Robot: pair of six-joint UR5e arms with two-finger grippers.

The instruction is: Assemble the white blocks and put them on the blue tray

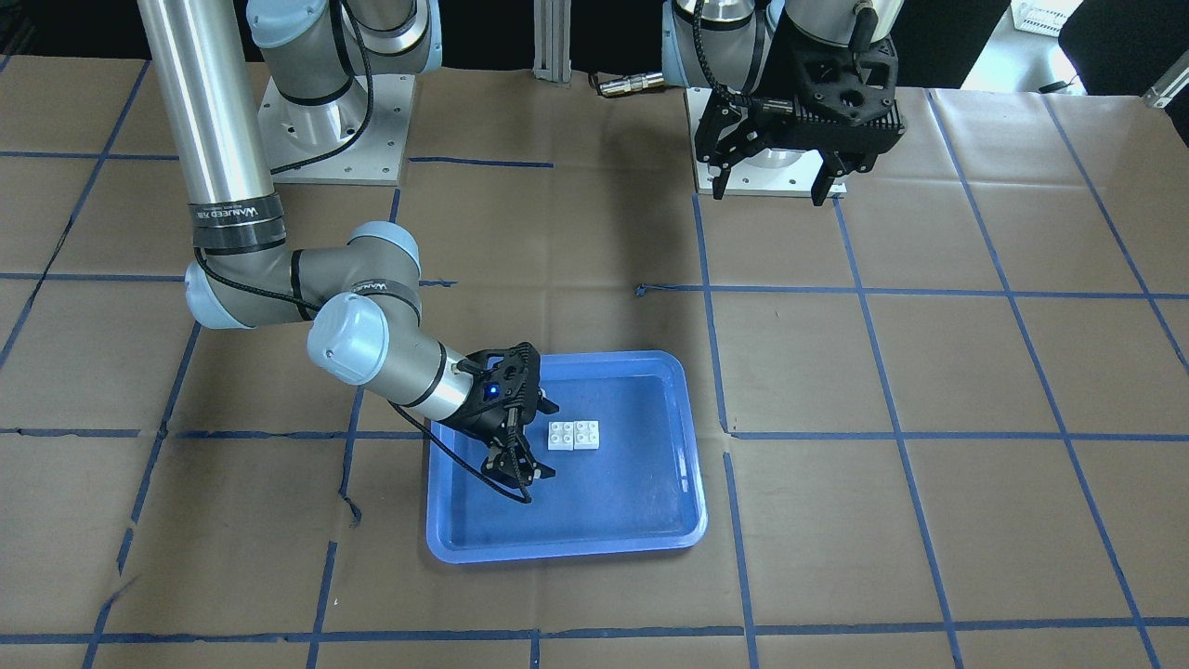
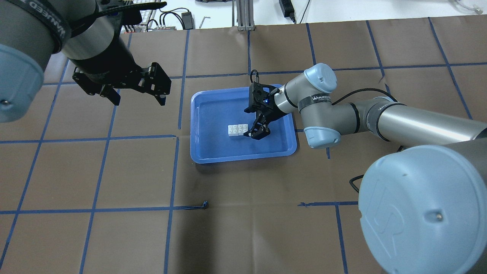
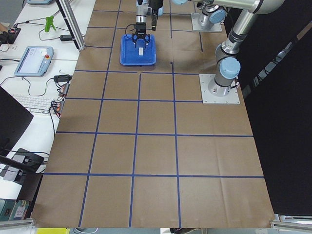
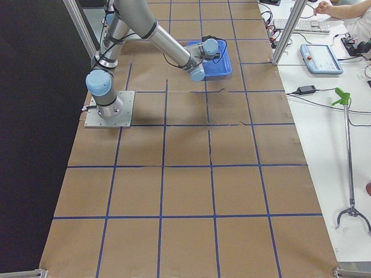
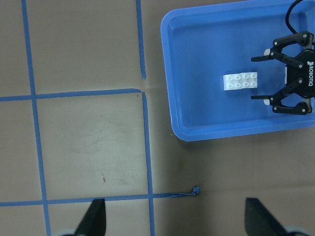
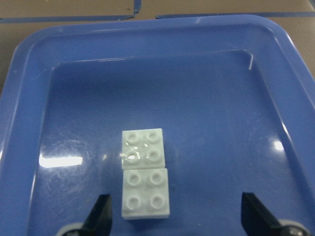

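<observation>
- White blocks (image 1: 573, 435) lie side by side and touching on the floor of the blue tray (image 1: 632, 502), studs up, left of centre in the front-facing view. They look butted together rather than stacked, so the joint may be weak or not yet made.
- Right gripper (image 1: 548, 441) hangs low over the tray at the end of the pair. Its fingers (image 6: 101, 214) are spread wide, with clear gaps to the near brick on both sides, and they hold nothing.
- Left gripper (image 2: 137, 99) hovers above the brown paper table cover (image 1: 975, 372) in the upper left of the overhead view, well apart from the tray. It is also spread and empty.
- Risk: a sideways or dropping motion of the right fingers could clip the near brick. That could slide the pair apart or skid it across the tray.
- Risk: if the fingers close on only one brick, the other could stay behind or swing off. I judge that nothing but contact holds them together.
- Risk: the cable looping beneath the right wrist hangs near the tray's rim and could snag it.
- Materials: the bricks are hard, glossy white plastic, square, each with four round studs, and light enough to slide.
- Materials: the tray is smooth blue plastic with rounded corners and a shallow raised rim. Its floor is shiny and finely scratched, so it probably offers little grip.
</observation>
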